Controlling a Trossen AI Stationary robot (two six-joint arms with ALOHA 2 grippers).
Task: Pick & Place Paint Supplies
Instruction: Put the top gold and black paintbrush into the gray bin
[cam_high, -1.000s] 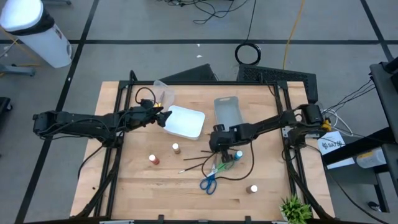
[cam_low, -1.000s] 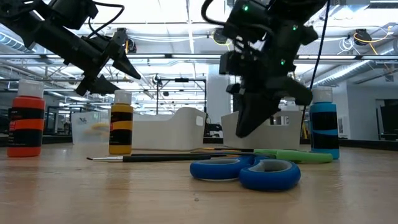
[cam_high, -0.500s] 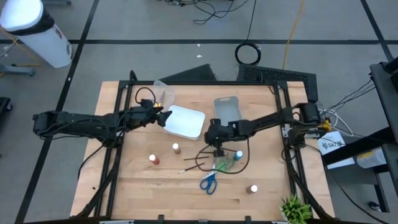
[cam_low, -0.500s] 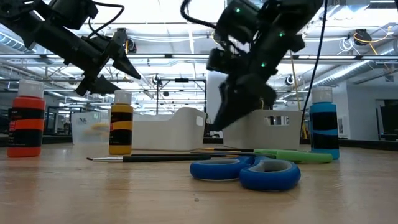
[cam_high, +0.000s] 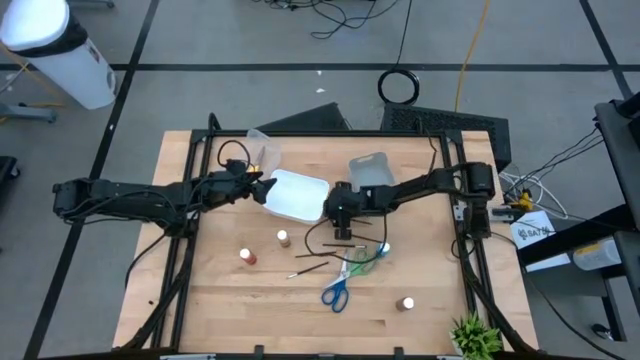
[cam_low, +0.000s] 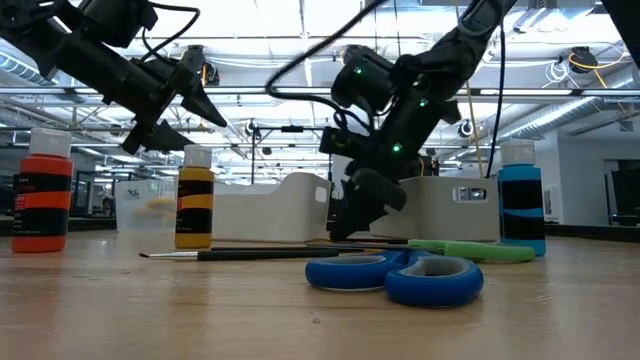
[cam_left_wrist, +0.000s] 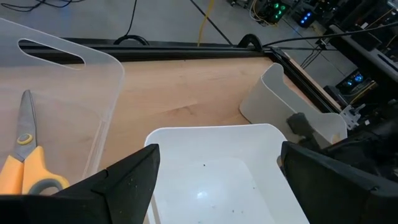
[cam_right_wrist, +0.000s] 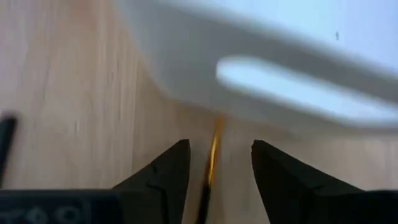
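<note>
Right end effector (cam_right_wrist: 214, 168) sits part-open over a thin paintbrush (cam_right_wrist: 211, 163) lying on the tabletop (cam_high: 220, 300) beside the white bin (cam_high: 297, 196). Light, stiff, rolls easily; I'd pinch mid-shaft. Left end effector (cam_left_wrist: 214, 177) hovers open above that bin.

The pale, wood-grained desk (cam_high: 220, 300) carries a white plastic bin (cam_high: 296, 196) and a clear plastic bin (cam_high: 368, 172). Blue-handled scissors (cam_low: 396, 275) lie beside green-handled scissors (cam_low: 470, 250). Near the blue-handled pair, a white-capped bottle of red-orange paint (cam_low: 41, 202) has a black label band, another holds yellow paint (cam_low: 194, 204) with a dark band, and a third holds blue paint (cam_low: 521, 203). Yellow-handled scissors with grey blades (cam_left_wrist: 23, 162) lie in the clear bin (cam_left_wrist: 74, 99). The thin paintbrush (cam_low: 240, 254) is dark. Both arms are black.
</note>
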